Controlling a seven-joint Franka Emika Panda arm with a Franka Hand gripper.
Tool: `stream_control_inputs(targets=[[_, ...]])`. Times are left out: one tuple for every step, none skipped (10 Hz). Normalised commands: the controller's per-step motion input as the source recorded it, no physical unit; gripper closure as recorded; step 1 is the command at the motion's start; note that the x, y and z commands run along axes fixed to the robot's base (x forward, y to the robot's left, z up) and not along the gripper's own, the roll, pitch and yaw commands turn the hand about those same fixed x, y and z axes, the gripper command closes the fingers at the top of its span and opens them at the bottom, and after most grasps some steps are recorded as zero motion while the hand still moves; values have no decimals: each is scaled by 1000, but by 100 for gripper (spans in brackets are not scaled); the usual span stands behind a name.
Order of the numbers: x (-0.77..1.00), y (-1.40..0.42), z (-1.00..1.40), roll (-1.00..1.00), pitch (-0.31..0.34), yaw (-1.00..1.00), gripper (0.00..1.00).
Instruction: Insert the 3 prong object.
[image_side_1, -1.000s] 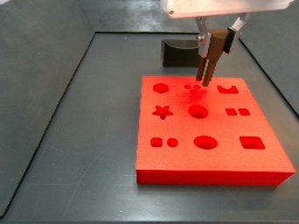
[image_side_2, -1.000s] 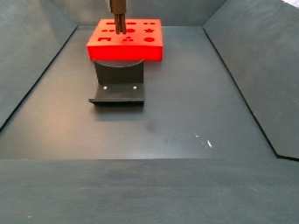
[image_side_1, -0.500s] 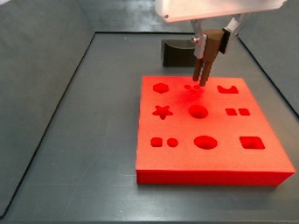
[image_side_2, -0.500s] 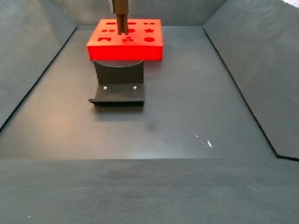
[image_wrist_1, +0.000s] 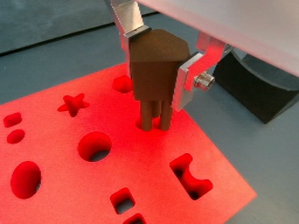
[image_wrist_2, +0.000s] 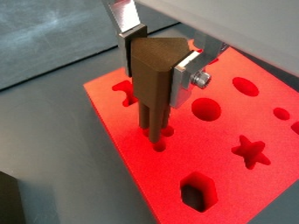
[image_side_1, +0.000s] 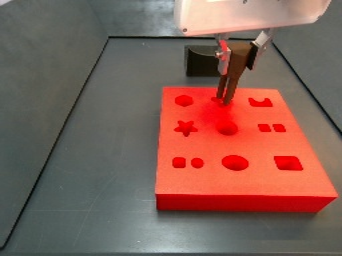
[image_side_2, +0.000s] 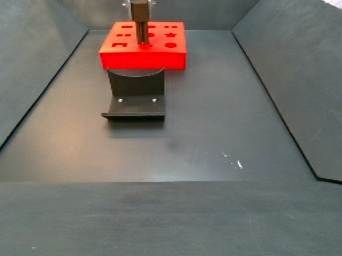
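Note:
My gripper (image_wrist_1: 162, 63) is shut on the 3 prong object (image_wrist_1: 152, 79), a brown peg with a flat top and thin prongs below, held upright. It also shows in a wrist view (image_wrist_2: 152, 87). Its prong tips meet the top of the red board (image_wrist_1: 70, 188) at a group of small holes near the board's far edge (image_side_1: 223, 101). I cannot tell whether the prongs are inside the holes. In both side views the gripper (image_side_1: 237, 52) stands over the board's end nearest the dark fixture, with the peg (image_side_2: 138, 12) hanging down from it.
The red board (image_side_1: 254, 145) has several shaped holes: star, circles, squares, hexagon, a notched shape. The dark fixture (image_side_2: 134, 105) stands on the floor a little way off the board's one end and shows behind the gripper (image_side_1: 201, 60). Grey bin walls surround the floor.
The gripper with the peg has shifted a little to the left over the board and come lower; the prong tips now reach the board's top.

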Motion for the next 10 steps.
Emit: stream_control_inputs(targets=[[-51,0,-26,-141,0,6,100],[-223,11,0,-180,-39,0,100],[-251,0,0,-214,-57,0,100],[-203,0,-23,-180,-73,23,100],[-129,0,-171,-114,-74,43,100],[0,0,-326,-33,-37,154,100],[243,0,-374,-16,-21,226,100],[346,0,-271,-14,-4,223,100],[306,0,-194,0,0,200,100],[69,0,-137,0,0,89,100]])
